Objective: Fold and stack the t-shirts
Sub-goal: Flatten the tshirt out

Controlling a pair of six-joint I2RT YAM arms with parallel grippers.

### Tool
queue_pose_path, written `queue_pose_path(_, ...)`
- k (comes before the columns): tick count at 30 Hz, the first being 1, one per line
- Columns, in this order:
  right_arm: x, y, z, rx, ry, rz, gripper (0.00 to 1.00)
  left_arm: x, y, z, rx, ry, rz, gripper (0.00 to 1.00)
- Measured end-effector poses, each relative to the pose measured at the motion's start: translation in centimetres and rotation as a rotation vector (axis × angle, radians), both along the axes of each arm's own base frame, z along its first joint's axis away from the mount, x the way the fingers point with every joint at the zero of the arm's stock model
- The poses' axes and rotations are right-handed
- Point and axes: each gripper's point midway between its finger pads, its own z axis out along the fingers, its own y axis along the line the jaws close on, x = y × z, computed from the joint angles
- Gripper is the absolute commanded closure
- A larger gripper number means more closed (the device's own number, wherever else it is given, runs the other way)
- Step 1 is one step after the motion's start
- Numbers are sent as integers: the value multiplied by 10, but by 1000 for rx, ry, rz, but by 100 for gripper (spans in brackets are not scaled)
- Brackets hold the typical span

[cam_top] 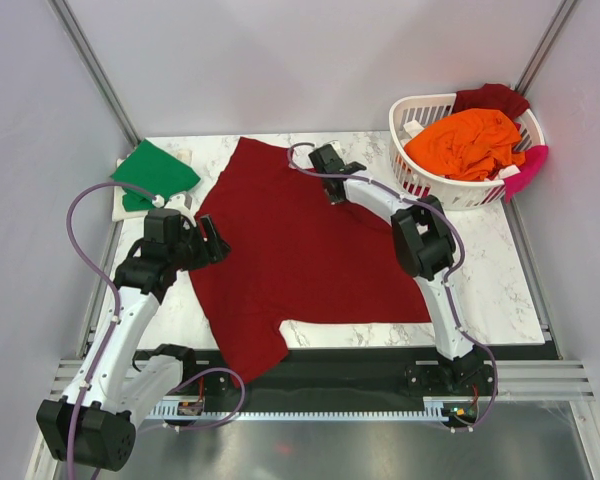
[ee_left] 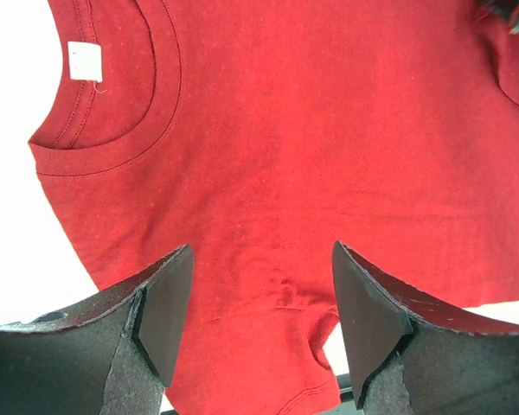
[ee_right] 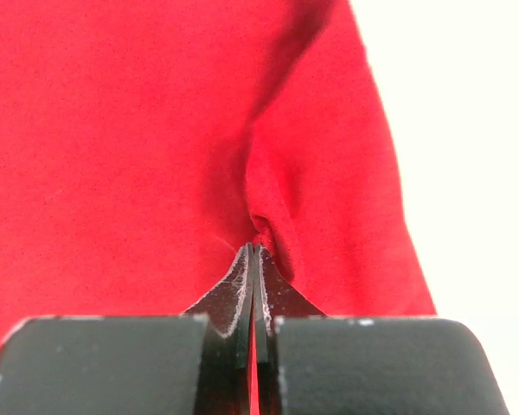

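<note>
red shirt (cam_top: 300,250) spread mid-worktop (cam_top: 500,290), one sleeve over the near edge. light, limp, probably creases easily; best gripped at edges or shoulders. right gripper (ee_right: 255,251) pinched tight on cloth toward far edge. left gripper (ee_left: 261,252) wide apart, empty, at shirt's left edge.

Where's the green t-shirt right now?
In the top external view, the green t-shirt lies at the far left corner of the table, left of the spread dark red t-shirt and just beyond the left end effector.
</note>
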Motion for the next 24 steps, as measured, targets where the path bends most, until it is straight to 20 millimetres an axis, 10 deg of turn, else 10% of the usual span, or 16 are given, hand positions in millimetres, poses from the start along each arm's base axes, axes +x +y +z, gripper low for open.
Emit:
queue_pose_path(16,78,-89,101,-175,-246,-121,99,1,0,-6,3,25,-1,28)
queue_pose_path(24,107,-104,96,-277,-303,-108,82,2,-1,-10,2,40,-5,28)
